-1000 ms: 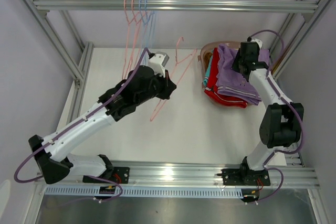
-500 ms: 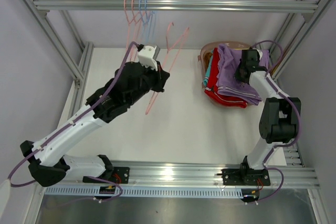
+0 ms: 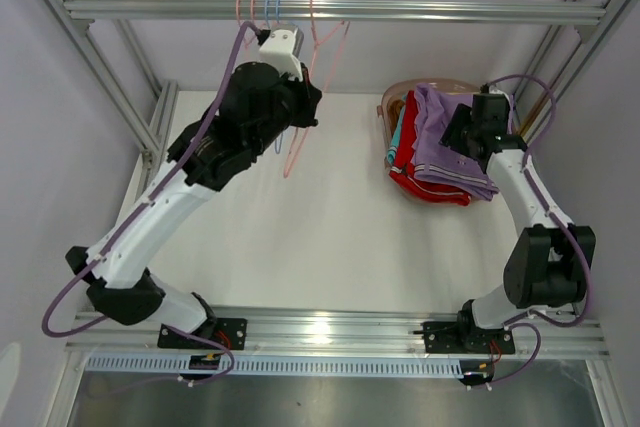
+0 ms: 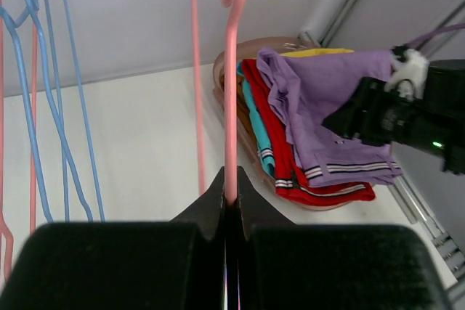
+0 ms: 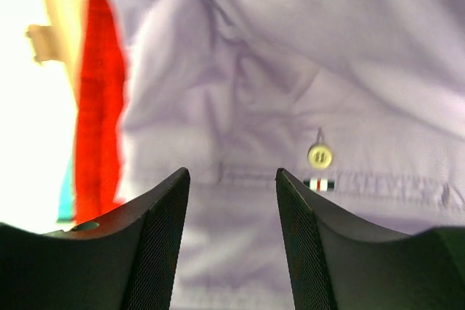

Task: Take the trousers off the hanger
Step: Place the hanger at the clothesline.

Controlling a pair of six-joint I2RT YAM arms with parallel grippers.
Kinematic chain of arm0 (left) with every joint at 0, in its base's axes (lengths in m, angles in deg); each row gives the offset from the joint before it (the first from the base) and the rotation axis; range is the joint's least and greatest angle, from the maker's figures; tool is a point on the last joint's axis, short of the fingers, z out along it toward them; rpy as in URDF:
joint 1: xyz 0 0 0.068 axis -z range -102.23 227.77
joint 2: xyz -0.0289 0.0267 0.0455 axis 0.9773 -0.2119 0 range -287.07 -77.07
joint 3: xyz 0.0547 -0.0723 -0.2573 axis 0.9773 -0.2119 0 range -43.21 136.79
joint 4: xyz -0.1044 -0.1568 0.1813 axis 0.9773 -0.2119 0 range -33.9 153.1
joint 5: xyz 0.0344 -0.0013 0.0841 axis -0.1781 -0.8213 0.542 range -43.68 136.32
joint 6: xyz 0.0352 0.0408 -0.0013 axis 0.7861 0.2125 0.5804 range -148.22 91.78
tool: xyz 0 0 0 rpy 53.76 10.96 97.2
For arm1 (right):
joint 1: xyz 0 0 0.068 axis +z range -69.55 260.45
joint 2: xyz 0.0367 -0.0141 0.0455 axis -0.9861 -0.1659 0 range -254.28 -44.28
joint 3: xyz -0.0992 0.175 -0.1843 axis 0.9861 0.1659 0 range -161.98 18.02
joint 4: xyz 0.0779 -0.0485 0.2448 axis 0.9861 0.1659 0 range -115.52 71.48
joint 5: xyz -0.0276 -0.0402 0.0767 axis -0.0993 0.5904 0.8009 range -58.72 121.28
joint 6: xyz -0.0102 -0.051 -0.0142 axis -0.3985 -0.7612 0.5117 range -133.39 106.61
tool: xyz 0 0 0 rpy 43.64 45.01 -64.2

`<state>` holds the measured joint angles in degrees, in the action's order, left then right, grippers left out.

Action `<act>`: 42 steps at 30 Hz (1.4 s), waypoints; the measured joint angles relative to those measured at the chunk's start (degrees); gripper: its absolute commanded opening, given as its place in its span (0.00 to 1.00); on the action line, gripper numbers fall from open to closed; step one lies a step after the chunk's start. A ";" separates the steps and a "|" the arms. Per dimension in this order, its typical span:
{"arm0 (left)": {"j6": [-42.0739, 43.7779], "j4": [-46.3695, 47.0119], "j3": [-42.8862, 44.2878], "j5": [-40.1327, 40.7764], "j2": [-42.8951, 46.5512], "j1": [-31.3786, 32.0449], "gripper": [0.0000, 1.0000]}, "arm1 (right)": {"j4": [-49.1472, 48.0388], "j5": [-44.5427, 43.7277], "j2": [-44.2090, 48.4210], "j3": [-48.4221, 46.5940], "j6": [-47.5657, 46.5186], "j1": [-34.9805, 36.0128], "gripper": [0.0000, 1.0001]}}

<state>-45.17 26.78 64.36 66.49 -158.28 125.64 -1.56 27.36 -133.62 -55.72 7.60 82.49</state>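
Note:
My left gripper (image 3: pixel 310 107) is shut on a bare pink hanger (image 3: pixel 300 137), held upright with its hook up by the top rail (image 3: pixel 400 12). In the left wrist view the jaws (image 4: pixel 231 197) pinch the hanger's pink wire (image 4: pixel 231 107). The trousers lie stacked at the back right: lavender (image 3: pixel 440 142) on top, then red (image 3: pixel 412 175) and teal (image 3: pixel 397 139), with brown (image 3: pixel 400 107) behind. A yellow edge (image 4: pixel 314 52) shows in the left wrist view. My right gripper (image 3: pixel 460 135) is open just above the lavender trousers (image 5: pixel 240 92), empty.
A pinkish translucent tub (image 3: pixel 384 107) holds the back of the trouser stack. Several empty pink and blue hangers (image 3: pixel 262 9) hang on the rail at the back left, and also show in the left wrist view (image 4: pixel 65 107). Frame posts stand at both sides.
My left arm has raised the pink hanger from above the table up to the top rail. My right gripper has shifted a little toward the front over the lavender trousers.

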 measured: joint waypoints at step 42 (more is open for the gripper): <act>-4.81 2.32 -9.35 -10.54 -11.04 -13.38 0.59 | -3.58 9.20 2.89 6.71 -0.04 3.37 0.58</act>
<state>-49.98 29.10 55.01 55.95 -169.32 112.27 -5.14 36.56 -130.74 -49.01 7.56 85.86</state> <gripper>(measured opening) 0.536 0.580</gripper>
